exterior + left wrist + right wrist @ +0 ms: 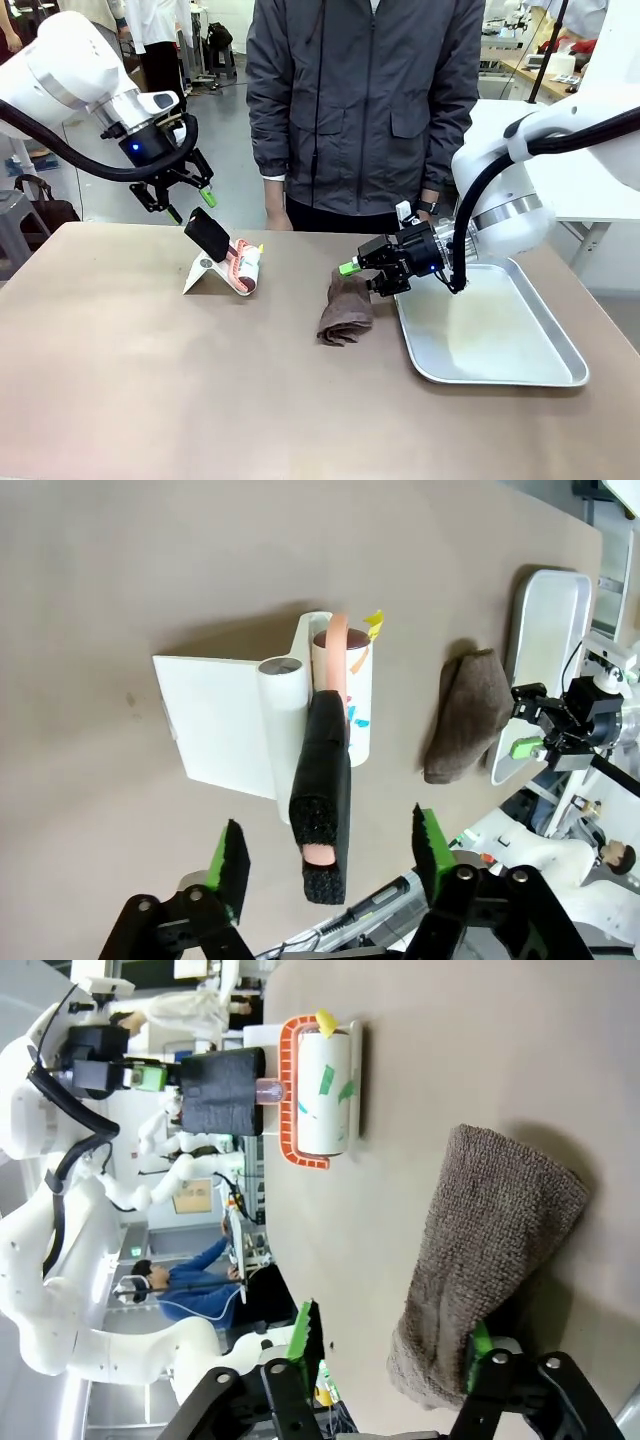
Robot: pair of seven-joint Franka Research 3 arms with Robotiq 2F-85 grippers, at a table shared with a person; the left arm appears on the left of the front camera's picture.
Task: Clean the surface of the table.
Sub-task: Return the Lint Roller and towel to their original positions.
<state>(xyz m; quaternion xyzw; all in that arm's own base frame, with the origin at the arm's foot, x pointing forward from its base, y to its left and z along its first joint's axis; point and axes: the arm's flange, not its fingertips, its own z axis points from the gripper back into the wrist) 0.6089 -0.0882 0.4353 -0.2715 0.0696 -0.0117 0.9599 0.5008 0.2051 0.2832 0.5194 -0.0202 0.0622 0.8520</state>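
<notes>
While the lint roller is resting in its white stand at about 10 o'clock from the table centre, the left gripper is hovering just above the roller's black foam handle, fingers spread and not touching it. In the left wrist view the handle is lying between the two green pads, but the gripper is opening and backing away, having just let go of it.

At about 3 o'clock from centre, the right gripper is pointing sideways at the brown cloth, which is lying crumpled on the tan top just beside the steel tray. Its fingers are parted; in the right wrist view one pad is sitting at the edge of the cloth, but no pinch is closing on it.

Judged from this, the step in hand is tool release; the roller and cloth are both set down. The next move is calling for the left gripper to pull up and away from the handle, leaving the roller in the stand. The right gripper is needing to draw back open, leaving the cloth on the table. A person is standing at 12 o'clock, hands down.
</notes>
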